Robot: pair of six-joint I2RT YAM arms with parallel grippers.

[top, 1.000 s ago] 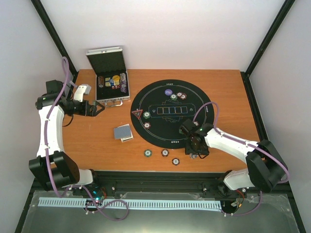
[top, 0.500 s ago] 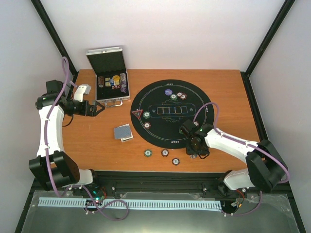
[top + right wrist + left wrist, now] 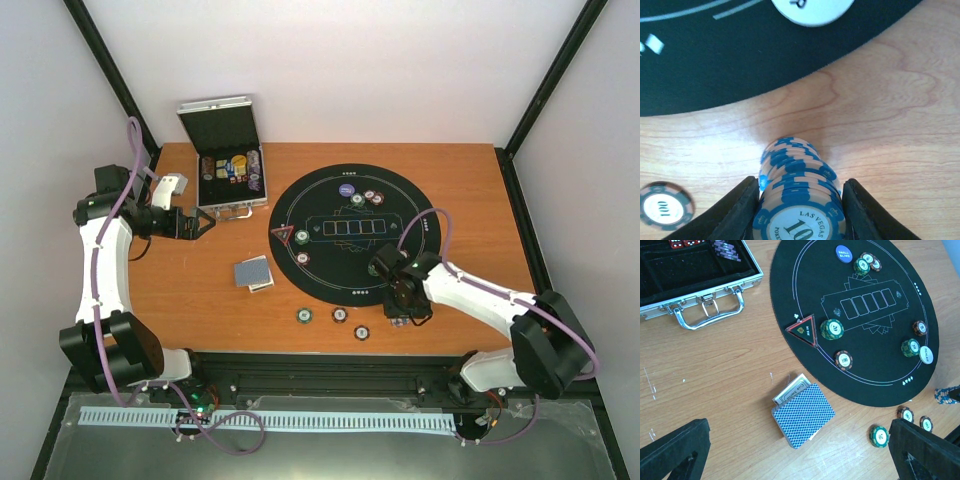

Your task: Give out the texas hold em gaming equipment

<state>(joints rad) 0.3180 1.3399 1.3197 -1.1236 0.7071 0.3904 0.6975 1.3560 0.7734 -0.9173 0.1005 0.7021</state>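
Note:
My right gripper is shut on a stack of blue-and-cream poker chips, a finger on each side, just off the near edge of the round black mat. In the top view the right gripper covers the stack. Three loose chips lie near the table's front edge. A blue-backed card deck lies left of the mat. On the mat are a red triangle marker, a purple button, a white disc and several chips. My left gripper hangs open and empty beside the case.
The silver hinged case stands open at the back left with more chips inside. A pink chip marked 100 lies left of the right gripper. The table's front edge runs just in front of the loose chips.
The right jaws have closed in on the blue chip stack and the right arm has shifted slightly. The left arm has not moved.

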